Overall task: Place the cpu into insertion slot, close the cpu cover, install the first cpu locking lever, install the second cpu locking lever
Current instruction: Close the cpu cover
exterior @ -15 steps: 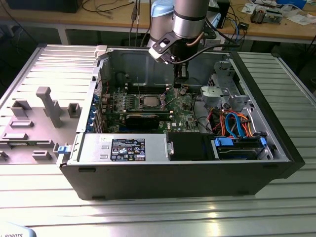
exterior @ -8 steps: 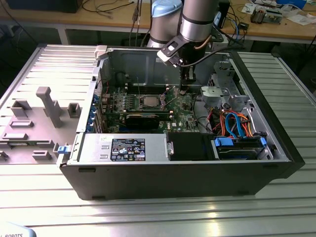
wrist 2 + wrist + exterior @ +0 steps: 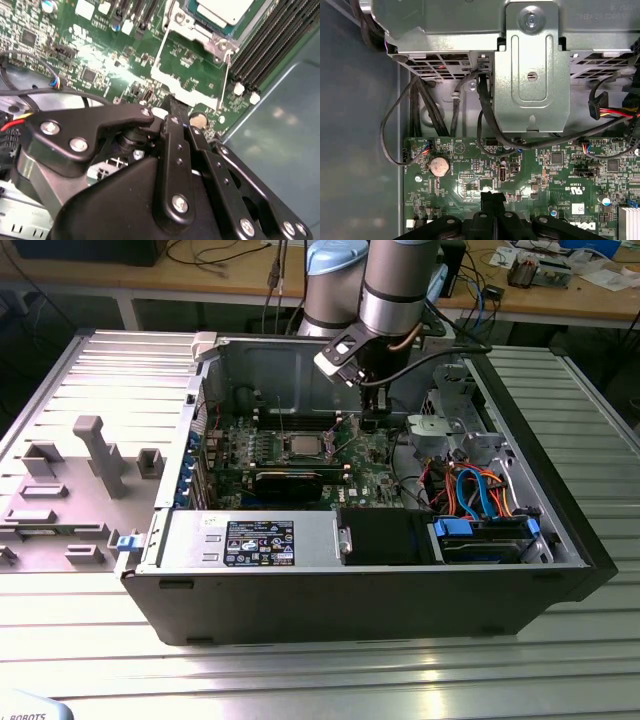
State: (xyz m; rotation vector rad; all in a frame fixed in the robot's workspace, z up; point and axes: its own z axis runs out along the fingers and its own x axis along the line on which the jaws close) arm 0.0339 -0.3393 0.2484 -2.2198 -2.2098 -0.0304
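Exterior view: open PC case (image 3: 330, 590) sits centre frame on a ribbed metal surface (image 3: 330, 680). The arm (image 3: 395, 290) comes in from the top, with the tool (image 3: 372, 418) over the motherboard (image 3: 375, 455).
Tool state: fingertips are pressed together in the first wrist view with nothing between them, so closed and empty, just above the board.
cpu (image 3: 305, 445): silvery top, seated in the insertion slot (image 3: 209, 44), centre frame, left of the tool and apart from it.
cpu cover (image 3: 182, 84): swung open in the second wrist view, green board visible through its window. Not closed yet.
Levers: one stands raised beside the socket.
Handling (judgement): the chip is light, stiff and fragile at the contacts, so edges only. The cover is thin springy sheet metal; press on the frame's free edge, never on the chip.
Surface: grey fixture blocks (image 3: 100, 455) stand at left of frame.
Room: a wooden surface (image 3: 560, 295) runs along the top, carrying cables (image 3: 210, 255) and clutter.
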